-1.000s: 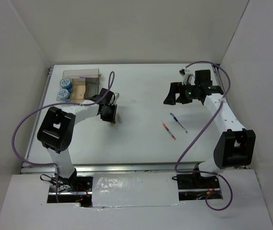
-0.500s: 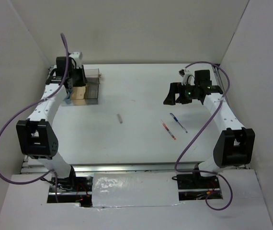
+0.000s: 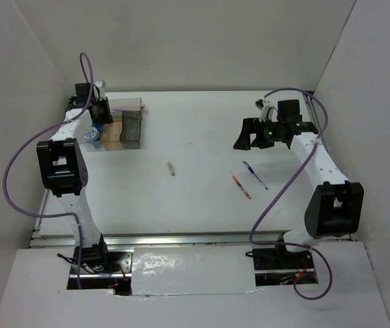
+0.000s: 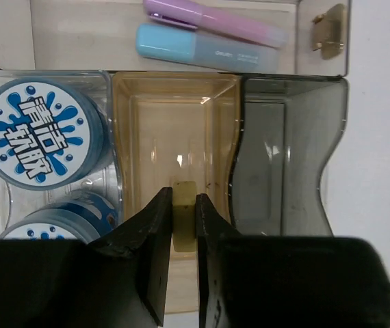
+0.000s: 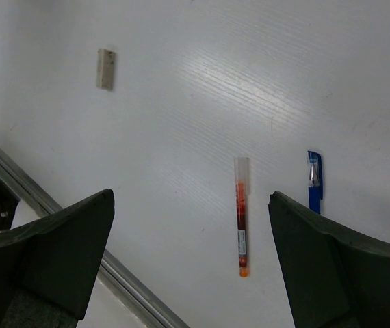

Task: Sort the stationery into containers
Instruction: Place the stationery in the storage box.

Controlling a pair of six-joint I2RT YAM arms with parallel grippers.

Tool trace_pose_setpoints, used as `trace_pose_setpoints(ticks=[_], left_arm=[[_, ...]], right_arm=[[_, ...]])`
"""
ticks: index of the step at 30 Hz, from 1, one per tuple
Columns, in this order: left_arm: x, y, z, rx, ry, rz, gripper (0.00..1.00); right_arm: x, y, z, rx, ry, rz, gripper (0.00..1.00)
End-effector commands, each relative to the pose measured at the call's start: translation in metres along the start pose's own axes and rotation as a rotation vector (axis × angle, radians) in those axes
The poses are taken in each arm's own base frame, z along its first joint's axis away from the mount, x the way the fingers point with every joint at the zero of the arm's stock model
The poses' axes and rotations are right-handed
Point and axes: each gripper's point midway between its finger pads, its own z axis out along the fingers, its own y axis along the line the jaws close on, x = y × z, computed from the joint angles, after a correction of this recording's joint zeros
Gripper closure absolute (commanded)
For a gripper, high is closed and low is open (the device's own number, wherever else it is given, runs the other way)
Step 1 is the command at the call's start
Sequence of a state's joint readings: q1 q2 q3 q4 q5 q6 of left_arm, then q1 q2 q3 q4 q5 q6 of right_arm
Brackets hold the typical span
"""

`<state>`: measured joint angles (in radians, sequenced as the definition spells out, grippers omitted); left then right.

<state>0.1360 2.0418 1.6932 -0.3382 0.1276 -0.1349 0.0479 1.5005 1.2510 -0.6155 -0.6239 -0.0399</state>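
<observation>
The left gripper [image 4: 183, 199] pinches a tan stub [image 4: 184, 229] just above the tan bin [image 4: 174, 137]. Dropped from too high, the stub may bounce into the grey bin [image 4: 284, 157]. The right gripper [image 5: 189, 205] hangs with fingers spread wide over the red pen [image 5: 241, 219].

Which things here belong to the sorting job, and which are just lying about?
Job: clear-plastic compartmented organiser; tan stub in left gripper; loose tan stub; red-orange pen; blue pen; round blue tubs; pale-blue highlighter; pink highlighter; gold clip.
Just lying about: purple cables; silvery tape strip.
</observation>
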Motion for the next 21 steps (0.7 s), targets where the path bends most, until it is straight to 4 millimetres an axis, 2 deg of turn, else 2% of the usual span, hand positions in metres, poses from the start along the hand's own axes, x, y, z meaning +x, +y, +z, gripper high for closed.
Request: trace_pose_setpoints(ticks=[1,2,3,6,9,11,12,13,14,15,16,17,18,19,21], left_arm=[[-0.043,-0.008,-0.005,0.019,-0.11,0.017,0.77],[-0.042,-0.009,-0.002,0.017,-0.102,0.022,0.72],[-0.041,-0.006,-0.001,0.012,-0.094,0.028,0.62],[-0.038,-0.002,0.002,-0.007,-0.084,0.036,0.43],[-0.041,0.002,-0.003,-0.034,-0.093,0.049,0.32],[-0.046,0.002,-0.009,-0.036,-0.101,0.045,0.34],[-0.048,-0.002,-0.018,-0.024,-0.098,0.045,0.36],[-0.043,-0.006,-0.023,-0.006,-0.086,0.04,0.38],[-0.038,-0.017,-0.029,0.039,-0.08,0.033,0.42],[-0.049,-0.031,-0.05,0.073,-0.126,0.05,0.43],[-0.024,-0.037,-0.05,0.087,-0.08,0.053,0.44],[-0.014,-0.059,-0.057,0.115,-0.074,0.09,0.45],[0.001,-0.07,-0.073,0.127,-0.072,0.107,0.45],[0.015,-0.098,-0.078,0.165,-0.061,0.143,0.45],[0.042,-0.112,-0.094,0.166,-0.054,0.139,0.41]], right_arm=[[-0.01,0.004,-0.004,-0.007,-0.024,-0.032,0.0],[-0.01,0.005,-0.003,-0.011,-0.022,-0.032,0.0],[-0.011,0.005,-0.003,-0.011,-0.023,-0.033,0.0],[-0.011,0.005,-0.002,-0.013,-0.02,-0.032,0.0],[-0.012,0.006,-0.002,-0.014,-0.019,-0.031,0.0],[-0.012,0.006,-0.003,-0.013,-0.021,-0.031,0.0],[-0.012,0.007,-0.003,-0.014,-0.022,-0.033,0.0],[-0.013,0.008,-0.004,-0.014,-0.023,-0.036,0.0],[-0.012,0.008,-0.004,-0.012,-0.022,-0.035,0.0],[-0.013,0.008,-0.006,-0.009,-0.031,-0.041,0.0],[-0.013,0.009,-0.007,-0.008,-0.033,-0.043,0.0],[-0.012,0.008,-0.006,-0.006,-0.032,-0.042,0.0],[-0.012,0.009,-0.008,-0.003,-0.037,-0.044,0.0],[-0.01,0.008,-0.008,-0.001,-0.033,-0.043,0.0],[-0.011,0.009,-0.008,0.002,-0.039,-0.047,0.0]])
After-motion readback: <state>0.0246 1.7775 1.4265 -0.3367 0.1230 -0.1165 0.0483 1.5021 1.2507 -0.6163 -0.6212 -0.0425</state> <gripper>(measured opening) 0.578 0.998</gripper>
